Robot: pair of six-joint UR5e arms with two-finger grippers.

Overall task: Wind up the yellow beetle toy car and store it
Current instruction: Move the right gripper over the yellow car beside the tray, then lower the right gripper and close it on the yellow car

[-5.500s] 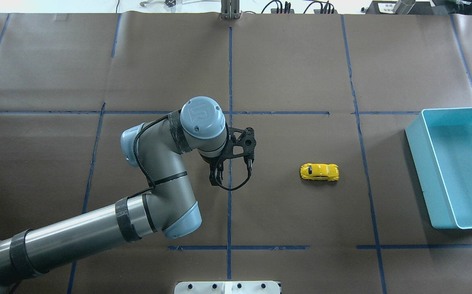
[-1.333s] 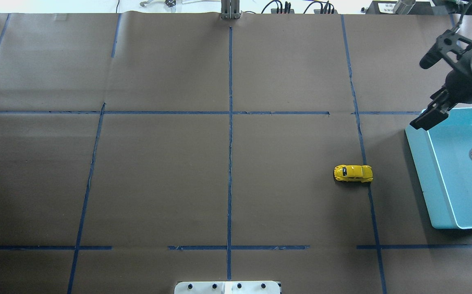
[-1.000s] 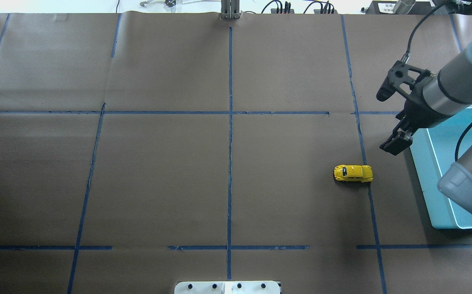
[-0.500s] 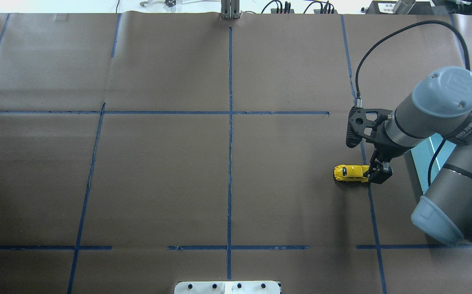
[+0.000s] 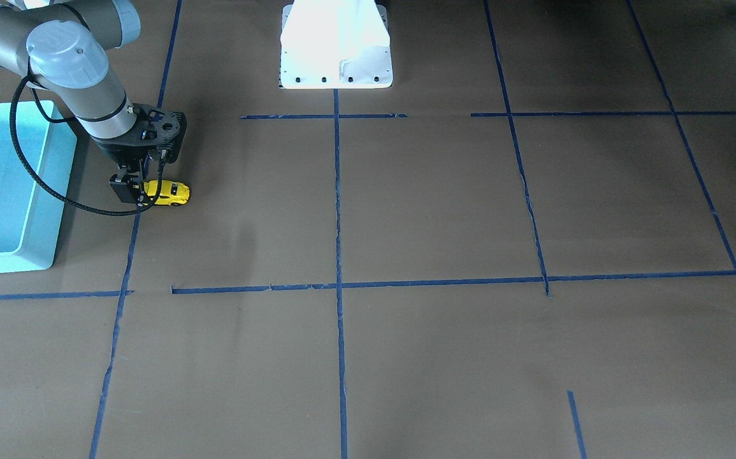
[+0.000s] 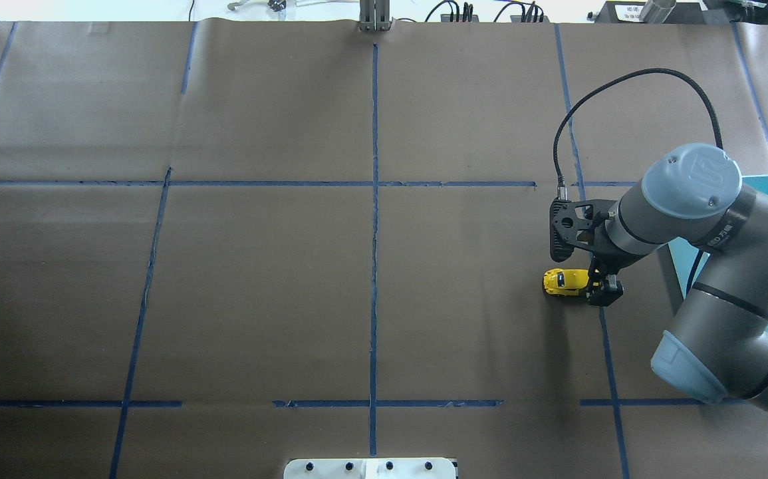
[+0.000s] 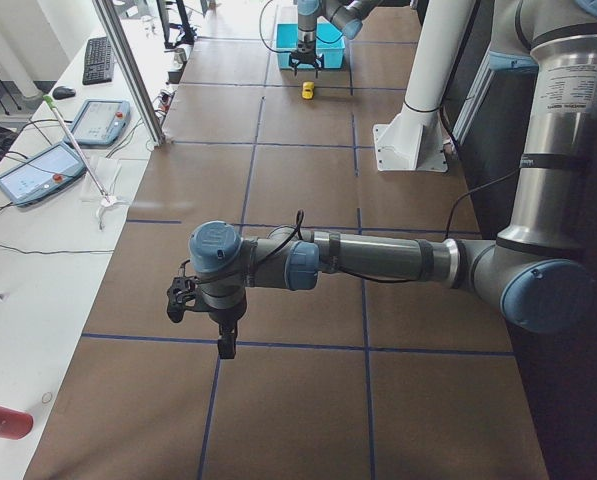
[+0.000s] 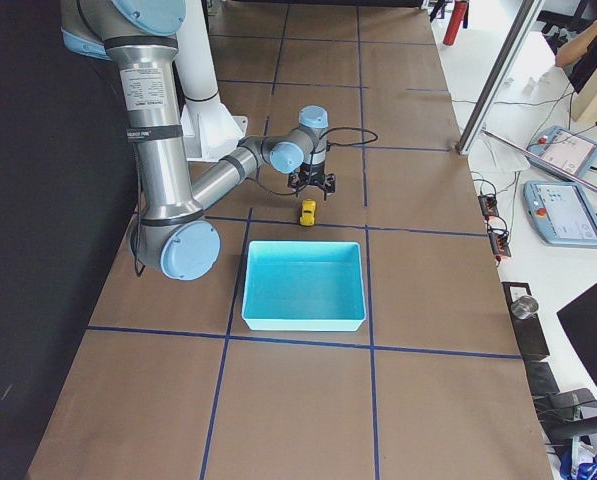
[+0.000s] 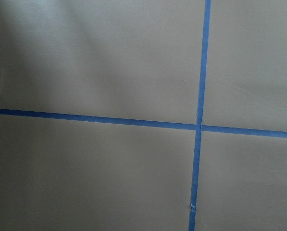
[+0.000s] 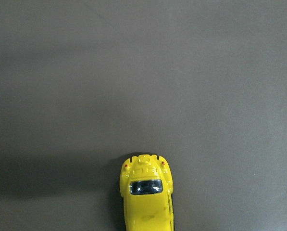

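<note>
Yellow-bodied, the tiny rounded beetle toy car (image 6: pixel 563 282) lies with its long axis pointing at the right gripper (image 6: pixel 600 288), the nearer one, poised over its end, jaws parted.

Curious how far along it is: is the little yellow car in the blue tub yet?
Not yet. The yellow car stands on the table outside the blue tub, which looks empty.
</note>
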